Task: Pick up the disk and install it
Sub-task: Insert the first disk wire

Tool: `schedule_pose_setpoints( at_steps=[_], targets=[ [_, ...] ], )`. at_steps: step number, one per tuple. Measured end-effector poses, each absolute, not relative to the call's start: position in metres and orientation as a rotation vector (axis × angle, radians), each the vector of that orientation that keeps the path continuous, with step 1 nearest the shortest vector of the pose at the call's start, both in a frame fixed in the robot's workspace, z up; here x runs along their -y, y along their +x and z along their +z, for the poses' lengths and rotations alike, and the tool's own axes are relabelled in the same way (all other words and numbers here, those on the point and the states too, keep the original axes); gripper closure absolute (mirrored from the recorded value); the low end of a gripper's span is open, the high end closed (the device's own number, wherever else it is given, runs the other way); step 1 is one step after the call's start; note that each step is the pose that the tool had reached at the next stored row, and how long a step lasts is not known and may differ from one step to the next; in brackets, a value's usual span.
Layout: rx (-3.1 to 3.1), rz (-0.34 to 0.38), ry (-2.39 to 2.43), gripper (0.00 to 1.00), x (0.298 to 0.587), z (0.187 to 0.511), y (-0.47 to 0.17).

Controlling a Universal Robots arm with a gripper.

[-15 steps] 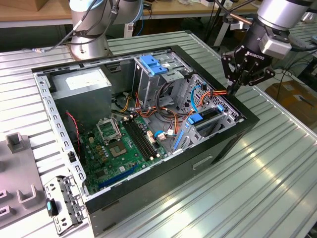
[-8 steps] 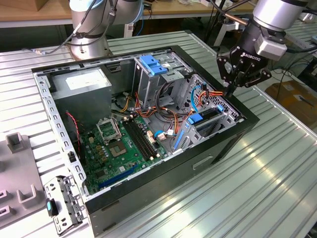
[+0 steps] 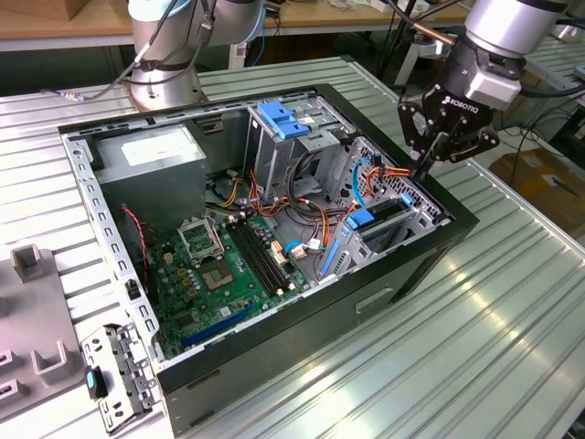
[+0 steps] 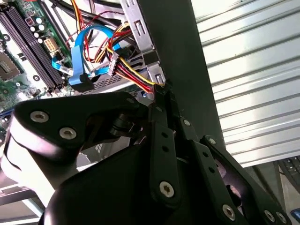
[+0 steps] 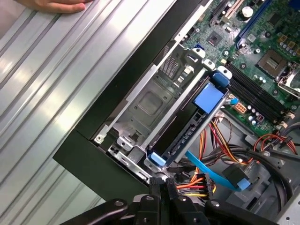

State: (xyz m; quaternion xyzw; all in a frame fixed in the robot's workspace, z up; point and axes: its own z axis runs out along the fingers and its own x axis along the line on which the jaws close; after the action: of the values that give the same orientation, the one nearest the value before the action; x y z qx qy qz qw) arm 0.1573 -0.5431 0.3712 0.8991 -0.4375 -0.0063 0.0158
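the gripper (image 3: 426, 167) hangs over the side of the open computer case (image 3: 302, 338) that lies toward the exterior view's right. its two fingers (image 4: 159, 136) are nearly closed and hold some wires. in both wrist views the tips of the gripper (image 4: 161, 92) point down at a bunch of red, yellow and orange wires (image 5: 199, 183) just inside the case wall. the disk (image 3: 384, 216) is already inside the case. it stands on its edge in the metal slot near that same wall, just below the gripper. in the first wrist view the disk (image 5: 187, 133) shows a dark side with blue rails and a blue tab on its end, and an empty metal slot (image 5: 150, 103) sits right beside it. a flat blue cable (image 5: 211, 171) lies near the disk. the green board (image 3: 228, 265) fills the bottom of the case. a grey box with a white sticker (image 3: 151, 151) sits in the far corner. the case rests on a ribbed metal table (image 3: 494, 311). a person's hand (image 5: 56, 4) rests on the table, well away from the case.
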Motion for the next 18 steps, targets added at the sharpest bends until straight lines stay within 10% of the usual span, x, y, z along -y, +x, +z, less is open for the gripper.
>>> schedule_pose_setpoints(
  at_steps=[18],
  targets=[
    [1.469, -0.022, 2.742, 0.83, 0.5432, 0.3711, 0.1497]
  ],
)
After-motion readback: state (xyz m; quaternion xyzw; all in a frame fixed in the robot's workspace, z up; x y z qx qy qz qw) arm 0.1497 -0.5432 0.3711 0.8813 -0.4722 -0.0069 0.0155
